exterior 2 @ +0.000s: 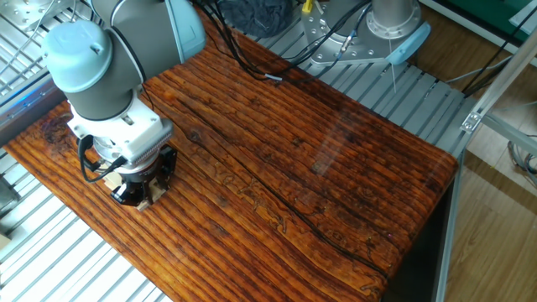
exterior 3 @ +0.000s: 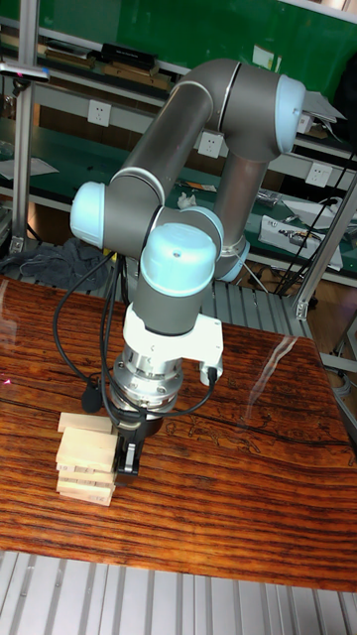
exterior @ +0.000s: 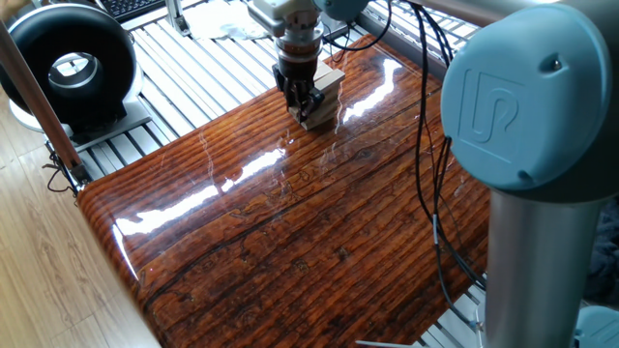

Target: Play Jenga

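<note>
place: robotics lab | cues: aluminium-profile bench [exterior 2: 436, 92]; wall sockets [exterior 3: 98, 113]; cluttered metal shelving [exterior 3: 59, 60]
</note>
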{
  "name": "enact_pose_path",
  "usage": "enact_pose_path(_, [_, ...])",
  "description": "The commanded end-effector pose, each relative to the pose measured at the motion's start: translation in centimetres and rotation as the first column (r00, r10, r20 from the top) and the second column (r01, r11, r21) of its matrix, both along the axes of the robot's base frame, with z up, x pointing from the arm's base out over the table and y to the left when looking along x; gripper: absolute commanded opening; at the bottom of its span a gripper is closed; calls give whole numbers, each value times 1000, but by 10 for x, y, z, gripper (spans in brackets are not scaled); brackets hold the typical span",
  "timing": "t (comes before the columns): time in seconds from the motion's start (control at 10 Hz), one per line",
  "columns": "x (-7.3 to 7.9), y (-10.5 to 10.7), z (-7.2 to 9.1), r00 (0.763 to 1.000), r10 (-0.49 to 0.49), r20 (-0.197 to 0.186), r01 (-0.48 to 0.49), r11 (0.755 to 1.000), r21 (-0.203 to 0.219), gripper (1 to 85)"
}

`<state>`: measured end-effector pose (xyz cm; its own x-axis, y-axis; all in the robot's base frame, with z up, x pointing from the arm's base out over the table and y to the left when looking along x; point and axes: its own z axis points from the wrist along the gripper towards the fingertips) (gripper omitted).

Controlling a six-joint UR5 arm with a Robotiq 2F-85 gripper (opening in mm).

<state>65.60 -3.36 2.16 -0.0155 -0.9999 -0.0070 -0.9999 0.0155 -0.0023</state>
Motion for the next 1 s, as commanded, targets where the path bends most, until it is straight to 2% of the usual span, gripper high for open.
enact_pose_path(0.0, [-1,2,1,1000,-10,-5,10,1000,11,380])
enact_pose_path(0.9, [-1,5,1,1000,-14,-8,14,1000,20,333])
